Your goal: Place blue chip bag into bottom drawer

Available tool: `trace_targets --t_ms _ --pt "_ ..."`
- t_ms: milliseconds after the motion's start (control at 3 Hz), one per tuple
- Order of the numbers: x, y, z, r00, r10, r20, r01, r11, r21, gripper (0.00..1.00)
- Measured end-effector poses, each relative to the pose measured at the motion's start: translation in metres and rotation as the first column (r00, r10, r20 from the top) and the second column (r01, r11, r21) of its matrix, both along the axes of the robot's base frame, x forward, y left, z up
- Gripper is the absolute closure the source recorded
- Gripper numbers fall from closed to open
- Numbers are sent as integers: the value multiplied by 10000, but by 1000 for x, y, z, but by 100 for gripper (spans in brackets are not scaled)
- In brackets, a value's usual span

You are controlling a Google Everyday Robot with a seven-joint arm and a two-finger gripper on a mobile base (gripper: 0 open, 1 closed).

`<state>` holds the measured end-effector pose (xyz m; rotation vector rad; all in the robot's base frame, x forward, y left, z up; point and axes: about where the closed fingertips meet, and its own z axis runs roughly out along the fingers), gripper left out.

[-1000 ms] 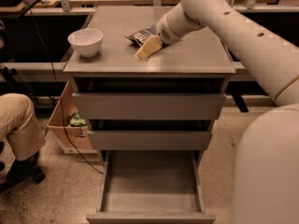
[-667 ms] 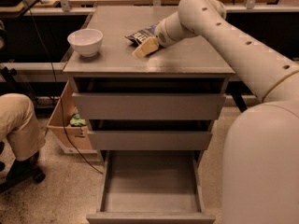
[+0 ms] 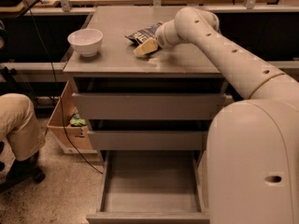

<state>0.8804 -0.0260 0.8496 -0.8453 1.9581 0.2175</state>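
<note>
Over the last second the arm (image 3: 224, 55) has swung, so its elbow and the robot's pale body (image 3: 252, 162) now fill more of the right side. The end effector (image 3: 145, 47) has edged only slightly toward the left edge of the bench (image 3: 112, 62).

The blue chip bag (image 3: 141, 33) and the white bowl (image 3: 85, 41) lie where they lay before.

The end effector sits low on the bench top, about midway between the left and right edges. Its tan tip is down at the surface and touches the near side of the bag. Whether it is spread, pressed together or pinching the bag cannot be told from this view.

The bag rests flat on the bench top, just behind the end effector toward the back edge, with its white lettering facing up. The bowl stands upright near the left edge, closer to the front left corner and well apart from the bag.

Below the front edge the bottom drawer (image 3: 149, 185) is pulled out, with its grey floor in view. The flat fronts of the two upper drawers (image 3: 148, 105) stack above it.

Left of the bench, on the floor, a cardboard box (image 3: 65, 125) holds something green (image 3: 77, 121). A person's tan-trousered leg (image 3: 18, 125) shows at the left margin.
</note>
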Motion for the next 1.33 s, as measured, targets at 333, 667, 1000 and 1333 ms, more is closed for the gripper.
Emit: trace_targets --t_ms 333,667,1000,1333 --pt "11 2 -5 9997 -193 132 193 9998 17 15" --pt "11 5 -3 9994 -192 290 193 9998 -43 38" --pt "-10 15 6 9987 285 432 -270 9990 -347 69" --pt "-31 24 15 9958 745 534 -718 9961 -513 93"
